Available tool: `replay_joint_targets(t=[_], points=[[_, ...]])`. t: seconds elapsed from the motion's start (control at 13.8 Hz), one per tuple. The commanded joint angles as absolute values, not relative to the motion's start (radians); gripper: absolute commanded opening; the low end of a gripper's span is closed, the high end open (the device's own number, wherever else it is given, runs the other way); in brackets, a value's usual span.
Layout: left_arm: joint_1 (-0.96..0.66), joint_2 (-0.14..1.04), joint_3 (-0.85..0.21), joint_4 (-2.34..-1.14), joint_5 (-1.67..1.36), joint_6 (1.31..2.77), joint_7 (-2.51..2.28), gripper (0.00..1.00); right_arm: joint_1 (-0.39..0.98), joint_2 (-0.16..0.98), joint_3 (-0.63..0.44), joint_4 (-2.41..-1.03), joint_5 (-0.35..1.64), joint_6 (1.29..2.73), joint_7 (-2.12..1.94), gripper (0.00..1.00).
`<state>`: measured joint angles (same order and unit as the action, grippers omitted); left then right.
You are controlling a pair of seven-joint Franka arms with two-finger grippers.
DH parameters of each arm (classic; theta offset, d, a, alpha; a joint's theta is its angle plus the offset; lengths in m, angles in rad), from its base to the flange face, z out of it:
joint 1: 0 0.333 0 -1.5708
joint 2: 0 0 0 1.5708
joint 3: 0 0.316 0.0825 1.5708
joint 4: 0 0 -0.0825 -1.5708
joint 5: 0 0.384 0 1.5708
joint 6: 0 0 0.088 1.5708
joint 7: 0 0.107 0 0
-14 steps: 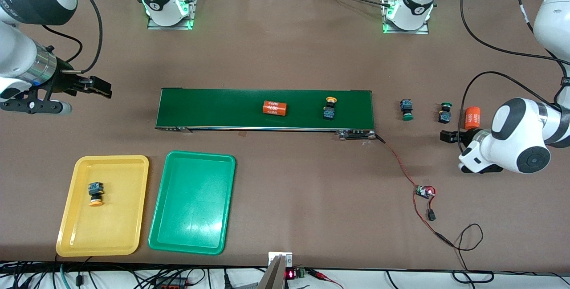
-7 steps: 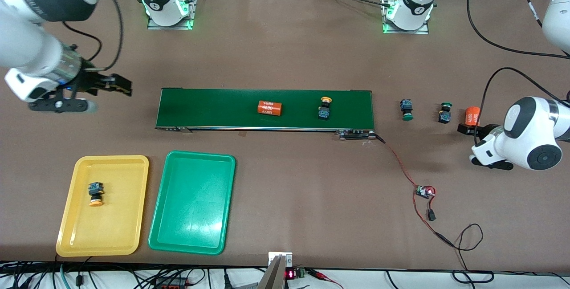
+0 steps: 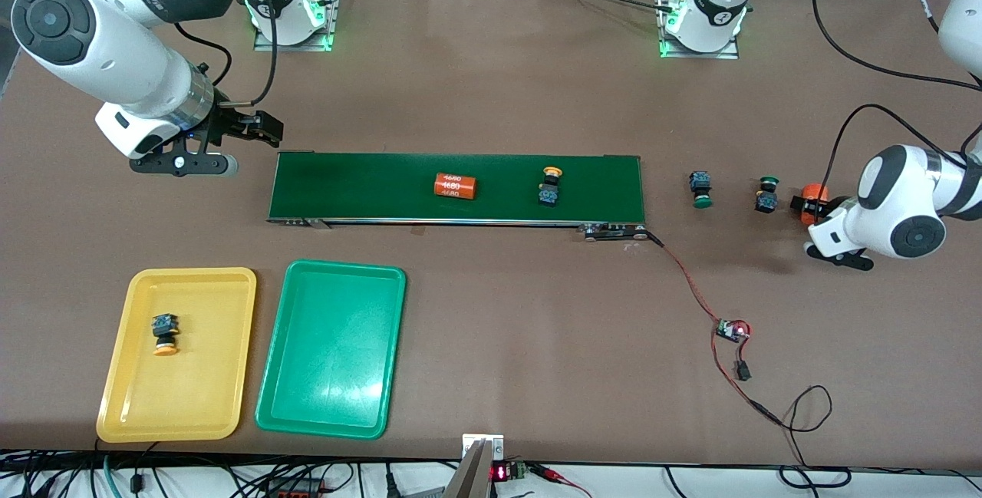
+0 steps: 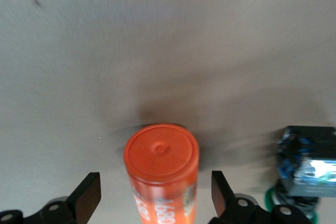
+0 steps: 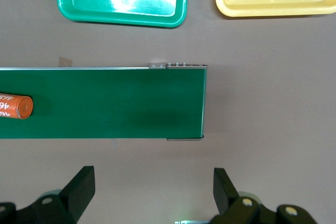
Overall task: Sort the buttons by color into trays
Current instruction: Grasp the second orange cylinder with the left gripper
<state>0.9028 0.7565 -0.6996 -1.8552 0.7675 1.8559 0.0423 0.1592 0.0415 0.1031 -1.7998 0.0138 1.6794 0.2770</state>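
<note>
A yellow-capped button [image 3: 549, 185] rides on the dark green belt [image 3: 368, 183]. Another lies in the yellow tray [image 3: 123, 406], beside the green tray [image 3: 337, 427]. Two green-capped buttons [image 3: 700, 189] [image 3: 766, 195] sit on the table off the belt's end, toward the left arm. My left gripper [image 3: 807, 206] [image 4: 155, 184] is low and open, its fingers either side of an orange cylinder [image 4: 161, 171] with a gap on each side; a green-capped button [image 4: 307, 163] lies beside it. My right gripper [image 3: 261, 130] [image 5: 152, 179] hangs open and holds nothing, over the table by the belt's other end [image 5: 157, 103].
A second orange cylinder [image 3: 456, 186] [image 5: 13, 106] lies on the belt. A small circuit board [image 3: 733, 329] with red and black wires trails from the belt's motor end [image 3: 614, 232] toward the front edge. The right wrist view shows the rims of the green tray [image 5: 126, 22] and the yellow tray [image 5: 273, 10].
The left gripper moved in over the orange cylinder beside the green-capped buttons. The right arm swung toward the belt's end. The cylinder and button on the belt shifted toward the right arm's end.
</note>
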Motion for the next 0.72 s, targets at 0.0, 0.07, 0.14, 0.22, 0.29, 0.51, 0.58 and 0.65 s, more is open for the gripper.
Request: replay_joint_targets(t=[0.0, 0.07, 0.14, 0.22, 0.29, 0.51, 0.58, 0.65], points=[[0.922, 0.715, -0.713, -1.898, 0.785, 1.872, 0.086, 0.41, 0.155, 0.012, 0.103, -1.833, 0.023, 1.701, 0.278, 1.00], [0.922, 0.715, -0.715, -1.894, 0.785, 1.870, 0.089, 0.30, 0.155, 0.012, 0.103, -1.835, 0.023, 1.701, 0.278, 1.00], [0.920, 0.715, -0.718, -1.887, 0.784, 1.864, 0.092, 0.27, 0.153, 0.012, 0.103, -1.835, 0.025, 1.701, 0.276, 1.00], [0.920, 0.710, -0.727, -1.882, 0.782, 1.864, 0.092, 0.25, 0.152, 0.011, 0.100, -1.835, 0.025, 1.701, 0.270, 1.00], [0.922, 0.706, -0.759, -1.867, 0.781, 1.861, 0.095, 0.22, 0.152, 0.011, 0.100, -1.838, 0.025, 1.704, 0.270, 1.00], [0.931, 0.690, -0.926, -1.790, 0.766, 1.723, 0.176, 0.20, 0.143, -0.018, 0.101, -1.893, 0.028, 1.761, 0.267, 1.00], [0.928, 0.692, -0.978, -1.783, 0.765, 1.680, 0.246, 0.19, 0.144, -0.059, 0.103, -1.966, 0.037, 1.840, 0.267, 1.00], [0.930, 0.692, -1.027, -1.781, 0.765, 1.661, 0.349, 0.19, 0.149, -0.099, 0.104, -2.041, 0.054, 1.908, 0.267, 1.00]])
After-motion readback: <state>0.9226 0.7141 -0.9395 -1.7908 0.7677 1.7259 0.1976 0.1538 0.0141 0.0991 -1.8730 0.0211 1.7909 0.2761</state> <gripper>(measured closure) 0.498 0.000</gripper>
